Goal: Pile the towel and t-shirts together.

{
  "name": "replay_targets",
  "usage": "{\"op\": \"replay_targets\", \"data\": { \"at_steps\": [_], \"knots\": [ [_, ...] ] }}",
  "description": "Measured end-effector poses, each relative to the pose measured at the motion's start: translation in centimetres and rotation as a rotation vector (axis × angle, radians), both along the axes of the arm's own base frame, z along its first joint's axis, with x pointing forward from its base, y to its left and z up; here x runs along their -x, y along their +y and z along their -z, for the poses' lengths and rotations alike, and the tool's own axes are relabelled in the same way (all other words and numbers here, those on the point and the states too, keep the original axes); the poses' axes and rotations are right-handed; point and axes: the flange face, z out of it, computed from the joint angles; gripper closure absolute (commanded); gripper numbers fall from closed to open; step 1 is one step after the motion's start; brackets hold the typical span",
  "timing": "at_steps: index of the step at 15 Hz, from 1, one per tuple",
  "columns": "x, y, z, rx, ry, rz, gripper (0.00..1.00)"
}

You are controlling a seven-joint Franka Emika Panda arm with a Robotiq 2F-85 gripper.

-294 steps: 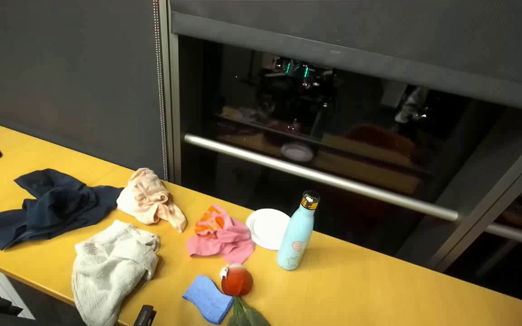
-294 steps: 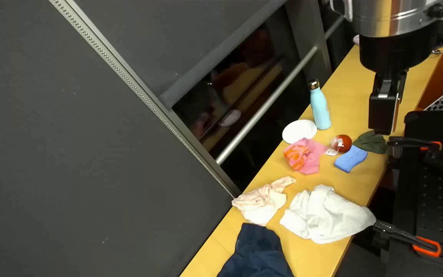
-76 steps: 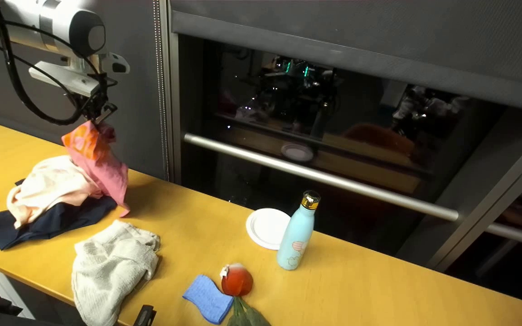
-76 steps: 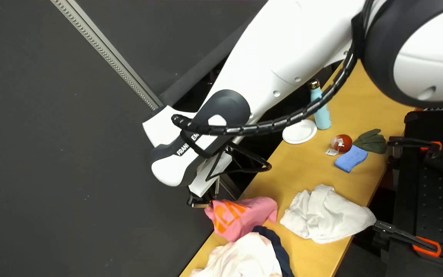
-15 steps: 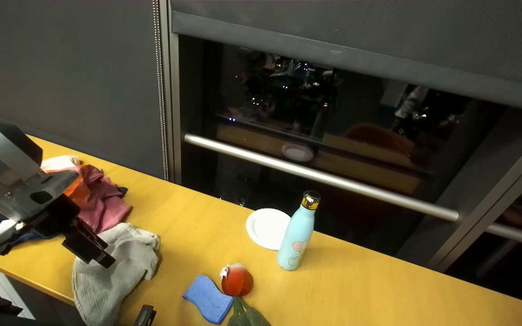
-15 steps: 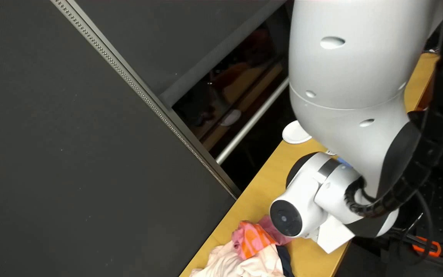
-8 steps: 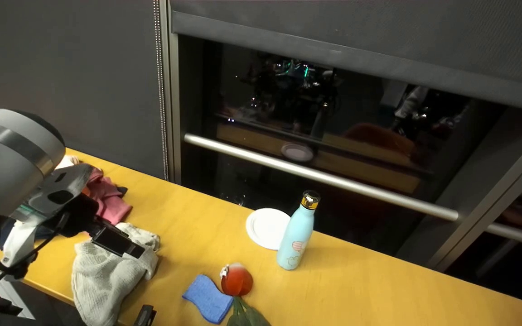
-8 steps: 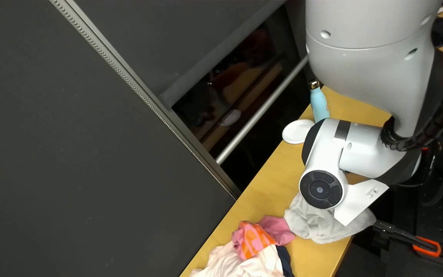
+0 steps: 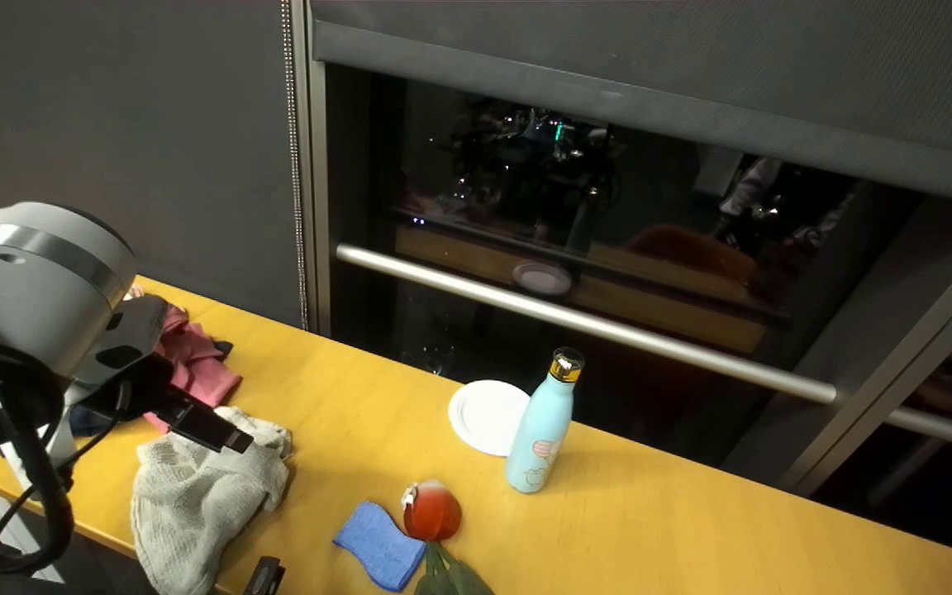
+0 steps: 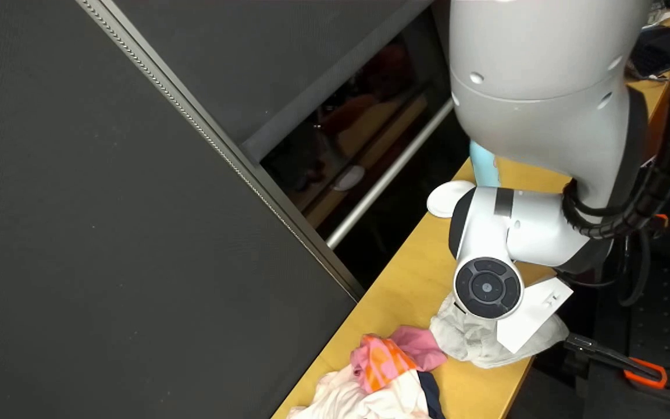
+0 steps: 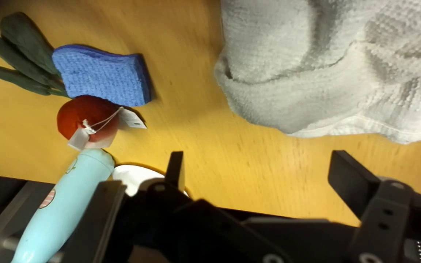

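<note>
The off-white towel [image 9: 203, 504] lies crumpled near the table's front edge; it also shows in the wrist view [image 11: 305, 84] and, partly behind the arm, in an exterior view [image 10: 469, 337]. The pink and orange shirt [image 10: 387, 361] rests on the cream shirt [image 10: 364, 401], with the navy shirt [image 10: 430, 396] under them. The pink shirt [image 9: 195, 364] touches or nearly touches the towel's far edge. The arm hides much of this pile in an exterior view. My gripper [image 11: 257, 155] is open and empty, above the table beside the towel's edge, not touching the towel in the wrist view.
A blue sponge [image 9: 381, 545], a red round object with tags [image 9: 432, 511], a dark green glove [image 9: 451, 574], a white plate [image 9: 484, 417] and an upright light blue bottle [image 9: 540, 430] stand along the table. A black clamp [image 10: 614, 355] grips the table edge by the towel.
Since the oldest frames, the cream and pink shirts have come onto the navy one; the pink shirt was let go. In the last second, the gripper has moved over the towel's far end.
</note>
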Motion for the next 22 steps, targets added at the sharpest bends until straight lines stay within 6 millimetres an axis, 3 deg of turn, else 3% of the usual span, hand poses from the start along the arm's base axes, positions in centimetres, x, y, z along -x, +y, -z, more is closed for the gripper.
{"op": "replay_targets", "data": {
  "at_steps": [7, 8, 9, 13, 18, 20, 22],
  "knots": [
    [0.1, -0.8, 6.3, 0.018, 0.052, -0.023, 0.0],
    [0.0, -0.9, 6.9, 0.023, 0.055, -0.024, 0.25],
    [-0.1, -1.1, 7.5, 0.027, 0.057, -0.025, 0.26],
    [-0.7, -1.3, 8.8, 0.036, 0.055, -0.031, 0.58],
    [-1.2, -0.5, 9.1, 0.027, 0.046, -0.038, 0.95],
    [-1.2, -0.1, 8.9, 0.019, 0.043, -0.037, 1.0],
    [-1.5, 0.3, 8.0, 0.009, 0.033, -0.037, 0.98]
  ]
}}
